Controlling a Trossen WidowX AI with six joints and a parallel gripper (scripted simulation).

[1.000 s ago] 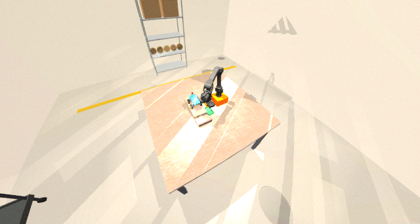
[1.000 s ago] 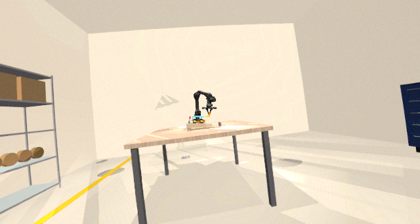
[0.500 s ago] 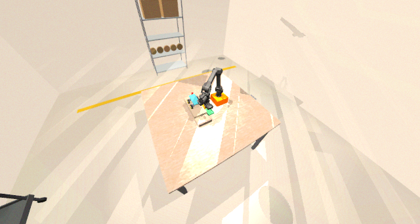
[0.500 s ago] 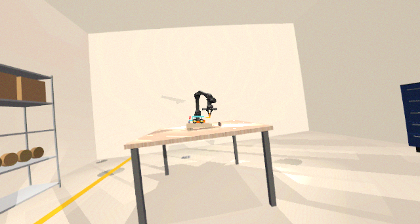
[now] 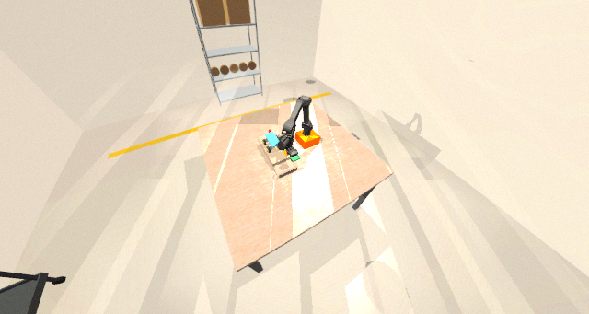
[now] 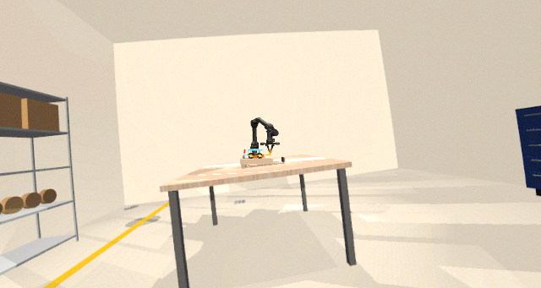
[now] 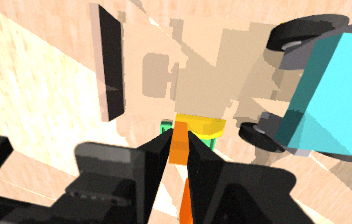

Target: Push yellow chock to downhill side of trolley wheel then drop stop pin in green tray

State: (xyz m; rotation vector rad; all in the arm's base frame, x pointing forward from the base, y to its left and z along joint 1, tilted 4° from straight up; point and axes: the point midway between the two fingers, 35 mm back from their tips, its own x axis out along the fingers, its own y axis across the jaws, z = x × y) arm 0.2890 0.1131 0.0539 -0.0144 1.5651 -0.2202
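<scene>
Ana: Where is the chock (image 7: 200, 126) just now?

Ben: In the wrist view it sits a little below the centre of the frame, its yellow body reaching right from the orange handle (image 7: 179, 142). The jaws of the gripper (image 5: 293, 153) (image 6: 270, 149) (image 7: 180, 134) are pinching that handle, 1 finger on each side.

Ana: Which way does the trolley (image 5: 271, 139) (image 6: 255, 150) (image 7: 334, 95) lie from there?

Ben: To the right in the wrist view, its blue body filling the right edge. The nearer wheel (image 7: 261, 136) is just right of the yellow tip and slightly lower, with a gap between the 2. The chock's long axis runs roughly left to right, so it points nearly at that wheel.

Ana: And the ramp (image 5: 286, 168) (image 6: 256, 162) (image 7: 202, 90)?

Ben: Its surface spreads above the chock in that frame. The green tray (image 5: 294, 158) (image 7: 165, 127) shows partly behind the chock, so the chock seems to be held over it.

Ana: What does the coming move call for?

Ben: Probably a shift up the frame onto the ramp, then right to the wheel. The red stop pin (image 5: 270, 131) (image 6: 244, 151), at the trolley's upper left in the top view, should wait until the chock is snug.
</scene>
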